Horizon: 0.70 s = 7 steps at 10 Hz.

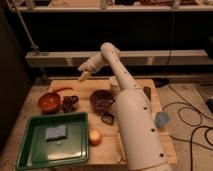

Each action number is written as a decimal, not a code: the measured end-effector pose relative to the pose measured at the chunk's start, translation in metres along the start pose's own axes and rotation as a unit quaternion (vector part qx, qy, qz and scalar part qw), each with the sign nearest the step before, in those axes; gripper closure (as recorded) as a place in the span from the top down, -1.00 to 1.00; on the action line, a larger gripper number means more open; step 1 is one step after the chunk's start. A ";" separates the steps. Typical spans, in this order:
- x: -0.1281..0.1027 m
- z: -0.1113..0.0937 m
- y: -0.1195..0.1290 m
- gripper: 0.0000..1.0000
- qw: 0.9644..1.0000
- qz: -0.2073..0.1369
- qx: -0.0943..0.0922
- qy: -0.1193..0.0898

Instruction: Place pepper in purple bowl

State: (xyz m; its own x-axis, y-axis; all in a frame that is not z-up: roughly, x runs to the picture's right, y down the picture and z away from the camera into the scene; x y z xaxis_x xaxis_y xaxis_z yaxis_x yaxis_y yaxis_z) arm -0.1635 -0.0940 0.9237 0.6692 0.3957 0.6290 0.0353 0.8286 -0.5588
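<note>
**Finding: position of the pepper relative to the gripper.**

We found the gripper [84, 76] held in the air over the far edge of the table [150, 102], at the end of the single arm. It stood partly open. We saw nothing in it.

The pepper [62, 89] lay on the table, below the gripper and to its left in the view. It was close behind the orange-red bowl [49, 101] and a dark cluster [70, 103] that we could not identify. Its long axis ran roughly across the table from side to side, with a slight tilt.

The purple bowl [101, 99] stood empty of the pepper, to the right of it in the view and somewhat nearer the camera, with the dark cluster between the two.

In our judgement the task had not passed its first step. The coming move called for a descent down and leftward, with the jaws set across the pepper's length rather than along it. The orange-red bowl sat close enough to be a hazard.
</note>
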 end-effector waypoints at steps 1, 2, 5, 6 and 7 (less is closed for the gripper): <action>0.004 0.010 0.001 0.22 1.000 0.005 0.009 0.009; 0.013 0.027 0.005 0.22 0.999 0.014 0.031 0.019; 0.019 0.059 0.031 0.22 0.994 0.013 0.106 0.010; 0.016 0.063 0.041 0.22 0.992 0.009 0.125 0.000; 0.011 0.066 0.048 0.22 0.991 0.004 0.135 -0.009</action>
State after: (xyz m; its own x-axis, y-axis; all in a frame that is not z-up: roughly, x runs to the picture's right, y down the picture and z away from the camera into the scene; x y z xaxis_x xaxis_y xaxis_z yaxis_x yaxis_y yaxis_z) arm -0.2036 -0.0239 0.9391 0.6558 0.4080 0.6351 -0.1719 0.8999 -0.4007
